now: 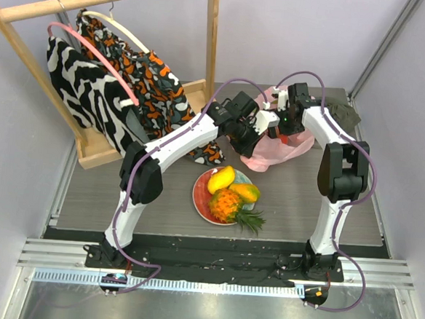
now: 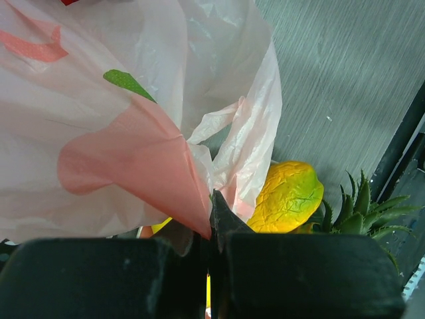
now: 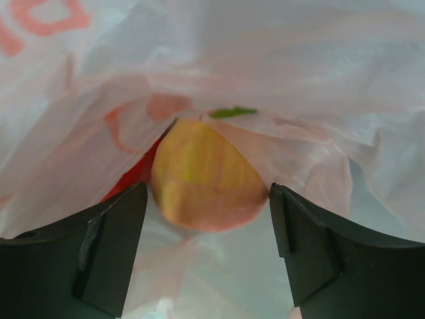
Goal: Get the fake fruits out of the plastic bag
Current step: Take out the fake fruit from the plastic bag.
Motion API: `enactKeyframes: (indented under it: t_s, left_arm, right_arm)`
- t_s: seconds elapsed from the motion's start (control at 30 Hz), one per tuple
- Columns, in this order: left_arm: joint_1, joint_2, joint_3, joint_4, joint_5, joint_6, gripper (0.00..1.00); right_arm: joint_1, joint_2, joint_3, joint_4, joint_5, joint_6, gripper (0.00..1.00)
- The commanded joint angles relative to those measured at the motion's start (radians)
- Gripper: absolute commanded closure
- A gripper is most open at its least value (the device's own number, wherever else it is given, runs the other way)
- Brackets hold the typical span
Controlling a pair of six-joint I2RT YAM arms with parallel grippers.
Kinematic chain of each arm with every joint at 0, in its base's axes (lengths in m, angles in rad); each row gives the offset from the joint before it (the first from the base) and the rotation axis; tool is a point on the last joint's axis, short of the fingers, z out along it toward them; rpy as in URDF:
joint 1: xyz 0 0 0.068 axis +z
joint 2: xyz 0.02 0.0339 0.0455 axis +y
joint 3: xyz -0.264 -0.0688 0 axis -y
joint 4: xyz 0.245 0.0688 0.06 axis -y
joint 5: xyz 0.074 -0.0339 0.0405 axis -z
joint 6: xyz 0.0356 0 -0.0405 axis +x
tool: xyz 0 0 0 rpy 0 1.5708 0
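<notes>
The pink plastic bag [image 1: 280, 148] lies on the table behind the plate. My left gripper [image 1: 251, 135] is shut on a fold of the bag's edge [image 2: 199, 219] and holds it up. My right gripper [image 1: 276, 124] is open inside the bag [image 3: 279, 73]; a peach-coloured fruit [image 3: 202, 179] lies just ahead, between its fingers and untouched, with a red piece [image 3: 135, 174] behind it on the left. The pineapple [image 1: 228, 205], a yellow mango [image 1: 220, 179] and an orange-yellow piece [image 1: 246, 192] sit on the plate. The mango [image 2: 287, 198] and pineapple crown [image 2: 362, 211] also show below the bag.
The red-and-teal plate [image 1: 199, 199] is at the table's front middle. A wooden clothes rack [image 1: 96, 148] with zebra and orange patterned garments [image 1: 123, 87] stands at the back left. An olive-green cloth [image 1: 345, 114] lies at the back right.
</notes>
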Motion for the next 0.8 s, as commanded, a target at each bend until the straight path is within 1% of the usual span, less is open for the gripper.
enactKeyframes:
  t_s: [0.0, 0.17, 0.2, 0.23, 0.37, 0.47, 0.53, 0.6, 0.77]
  left_arm:
    - [-0.008, 0.005, 0.033, 0.018, 0.004, -0.001, 1.00]
    - [-0.017, 0.012, 0.032, 0.018, 0.007, -0.001, 1.00]
    - [-0.019, 0.013, 0.035, 0.018, 0.007, -0.001, 1.00]
    - [-0.019, 0.015, 0.036, 0.018, 0.005, -0.001, 1.00]
    - [-0.019, 0.018, 0.043, 0.021, -0.009, 0.003, 1.00]
    - [-0.019, 0.022, 0.050, 0.026, -0.024, 0.003, 1.00]
    - [-0.017, 0.028, 0.053, 0.038, -0.038, -0.012, 1.00]
    - [-0.016, 0.031, 0.061, 0.049, -0.065, -0.018, 1.00]
    - [-0.008, 0.044, 0.086, 0.055, -0.070, -0.029, 1.00]
  right_arm:
    - [0.007, 0.032, 0.073, -0.003, 0.013, 0.035, 0.16]
    - [0.015, 0.060, 0.081, -0.007, 0.024, 0.026, 0.16]
    - [0.015, 0.060, 0.081, -0.008, 0.024, 0.021, 0.23]
    - [0.013, 0.055, 0.081, -0.010, 0.025, 0.015, 0.27]
    - [0.012, -0.003, 0.095, -0.045, 0.030, -0.022, 0.36]
    - [-0.002, -0.075, 0.124, -0.106, 0.028, -0.051, 0.37]
    - [-0.007, -0.112, 0.147, -0.186, 0.025, -0.072, 0.38]
    - [-0.011, -0.145, 0.147, -0.236, 0.022, -0.082, 0.38]
    - [-0.025, -0.227, 0.149, -0.332, -0.013, -0.109, 0.36]
